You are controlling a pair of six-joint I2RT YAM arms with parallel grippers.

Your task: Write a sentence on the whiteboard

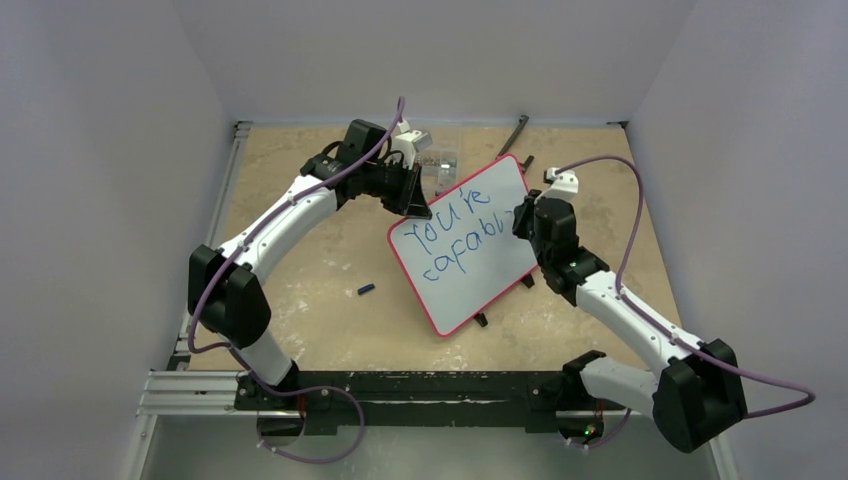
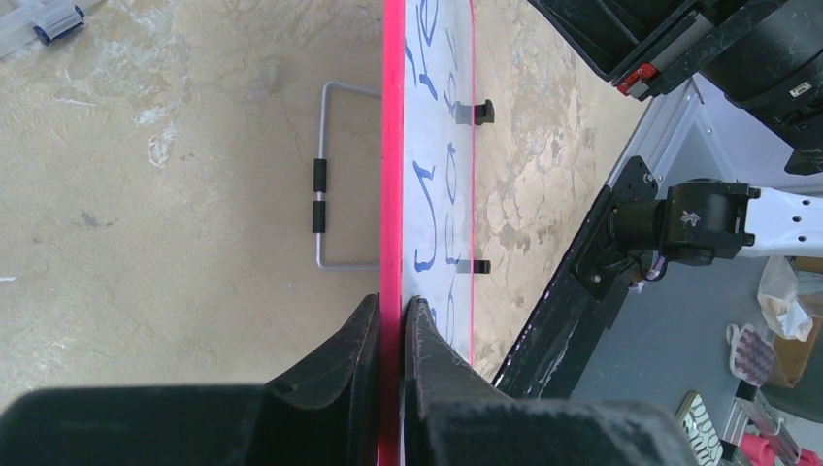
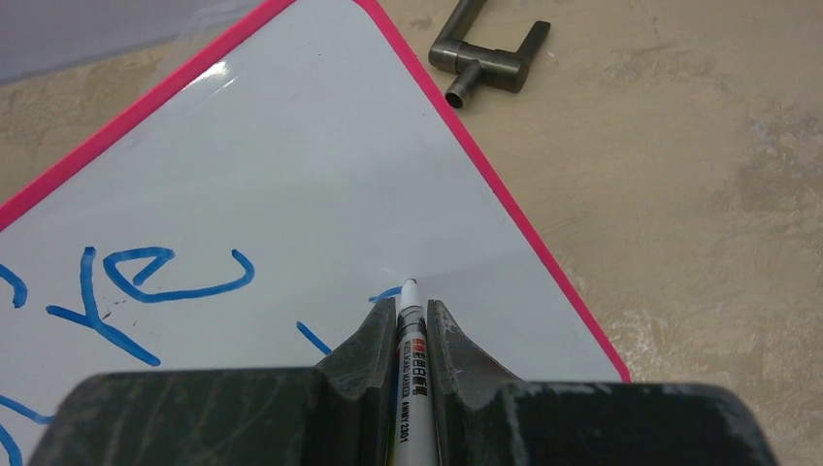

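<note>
The whiteboard (image 1: pixel 492 278), glossy white in a thin red frame, stands askew right of the bench's (image 1: pixel 310 300) centre. Its blue slanted sentence (image 1: pixel 462 240) reads "You're capab…". The left gripper (image 2: pixel 391 306) clamps its frame. The right gripper (image 3: pixel 410 309) pinches a marker (image 3: pixel 411 354), tip on the board.

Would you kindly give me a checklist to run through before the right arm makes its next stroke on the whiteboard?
1. Left pincer shut on the red frame of the whiteboard: ok.
2. Right pincer shut on the marker: ok.
3. Marker tip at the white surface: ok.
4. Bare white ahead of the tip, before the frame: ok.
5. Sentence complete: not ok, second line stops mid-word.
6. Board's feet resting on the table: cannot tell.
</note>
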